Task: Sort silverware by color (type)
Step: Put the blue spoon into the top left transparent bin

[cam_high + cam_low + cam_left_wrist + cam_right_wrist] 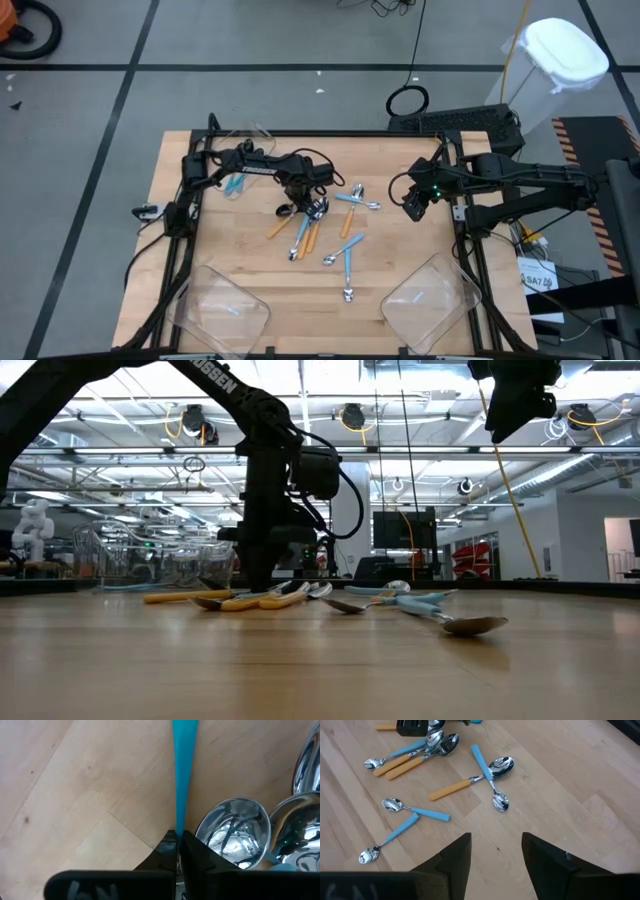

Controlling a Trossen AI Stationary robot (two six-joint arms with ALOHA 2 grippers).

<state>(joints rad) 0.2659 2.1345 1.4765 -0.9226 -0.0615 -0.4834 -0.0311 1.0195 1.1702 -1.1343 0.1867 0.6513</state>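
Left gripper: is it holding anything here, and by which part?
The left gripper is shut on a blue-handled spoon, pinching its light-blue handle; which end of the handle cannot be told. The right gripper hangs open, holding nothing.

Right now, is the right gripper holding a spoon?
No. In its wrist view the right gripper hangs open and empty above the wooden table, clear of the blue-handled and orange-handled silver spoons.

Four orange-handled spoons (449, 792) lie on the wood. At least four blue-handled spoons (427, 813) lie among them. Three clear bins (215, 290) stand around.
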